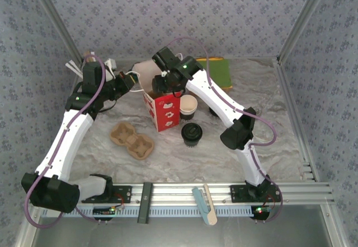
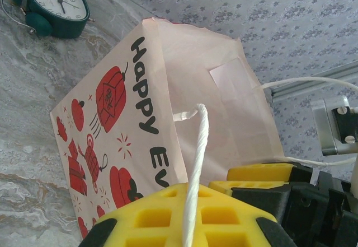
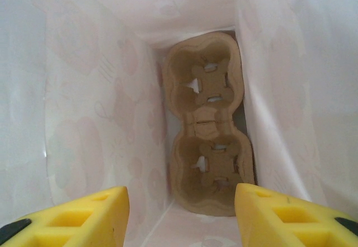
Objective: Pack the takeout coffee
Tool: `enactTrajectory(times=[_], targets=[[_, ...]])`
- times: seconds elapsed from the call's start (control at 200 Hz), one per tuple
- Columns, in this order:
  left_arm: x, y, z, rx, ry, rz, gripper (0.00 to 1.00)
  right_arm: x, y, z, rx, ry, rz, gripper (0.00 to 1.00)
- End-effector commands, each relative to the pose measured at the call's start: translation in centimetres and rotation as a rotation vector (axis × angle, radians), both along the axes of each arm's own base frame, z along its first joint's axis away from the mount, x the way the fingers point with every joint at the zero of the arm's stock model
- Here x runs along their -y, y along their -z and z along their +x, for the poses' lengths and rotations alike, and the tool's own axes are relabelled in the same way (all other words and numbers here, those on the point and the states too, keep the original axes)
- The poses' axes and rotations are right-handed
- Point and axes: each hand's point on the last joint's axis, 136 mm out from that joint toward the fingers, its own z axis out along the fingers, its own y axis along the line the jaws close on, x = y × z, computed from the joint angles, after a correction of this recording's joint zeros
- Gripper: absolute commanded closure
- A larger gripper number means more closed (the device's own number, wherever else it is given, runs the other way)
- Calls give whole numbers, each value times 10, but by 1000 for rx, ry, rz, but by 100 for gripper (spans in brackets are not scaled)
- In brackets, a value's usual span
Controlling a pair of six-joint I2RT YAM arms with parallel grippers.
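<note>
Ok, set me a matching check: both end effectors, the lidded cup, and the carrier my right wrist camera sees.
1 left end effector
2 right end effector
3 lidded cup
4 carrier in right wrist view

A open, inside the bag
B flat on the bag's floor
C shut on rope handle
D standing on table

Pairs: 1-C, 2-A, 3-D, 4-B

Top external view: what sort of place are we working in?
Probably a staged test booth, not a café: blue floral-patterned walls, silver aluminium frame rails, and a crinkled marble-look table sheet.
</note>
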Motion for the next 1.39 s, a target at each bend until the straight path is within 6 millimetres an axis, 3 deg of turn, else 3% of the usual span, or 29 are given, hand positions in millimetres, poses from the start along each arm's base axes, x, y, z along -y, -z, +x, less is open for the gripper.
enactTrajectory(times=[0.0,0.969,1.139,1.389], targets=[[0,-8,-6,27,13,10,96,-3,-19,0,47,-27,23,46],[1,-6,-4,21,18,17,96,-9,-29,-6,79,-68,30,48],[0,-5,-4,19,17,20,96,-12,-41,-8,108,-90,49,48],[-2,-4,-4,15,12,31,96,0,-78,-13,213,-111,49,48]])
